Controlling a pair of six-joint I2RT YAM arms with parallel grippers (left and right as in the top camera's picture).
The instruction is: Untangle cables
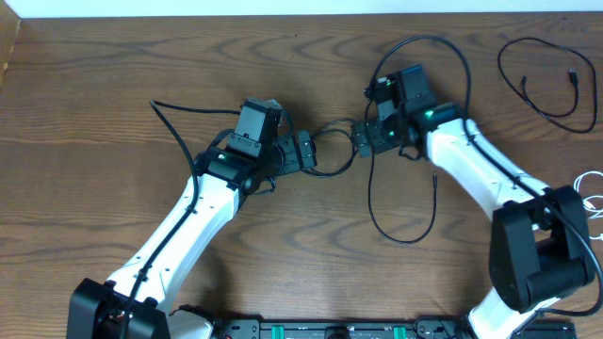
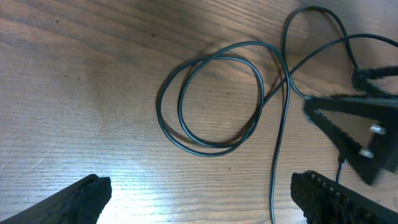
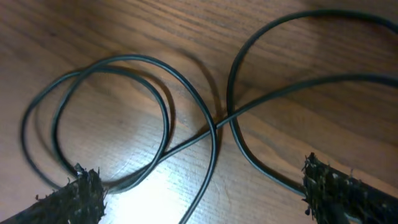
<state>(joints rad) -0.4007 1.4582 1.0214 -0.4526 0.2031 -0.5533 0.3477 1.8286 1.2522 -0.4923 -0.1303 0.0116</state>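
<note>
A black cable (image 1: pixel 369 198) lies mid-table, coiled into a small double loop (image 2: pixel 211 93) between my two grippers, with a long tail curling toward the front. The left gripper (image 1: pixel 306 151) hovers just left of the loop, open, with bare wood between its fingertips (image 2: pixel 202 202); one strand runs down beside its right finger (image 2: pixel 329 199). Facing it from the right, my right gripper (image 1: pixel 363 138) is also open. In the right wrist view the loop (image 3: pixel 112 118) and its crossing strands lie between the spread fingers (image 3: pixel 205 196), ungripped.
A separate black cable (image 1: pixel 574 77) loops at the back right of the table. A white cable (image 1: pixel 592 193) lies at the right edge beside the right arm's base. Thicker black wires arch off both arms. The table's back edge runs along the top.
</note>
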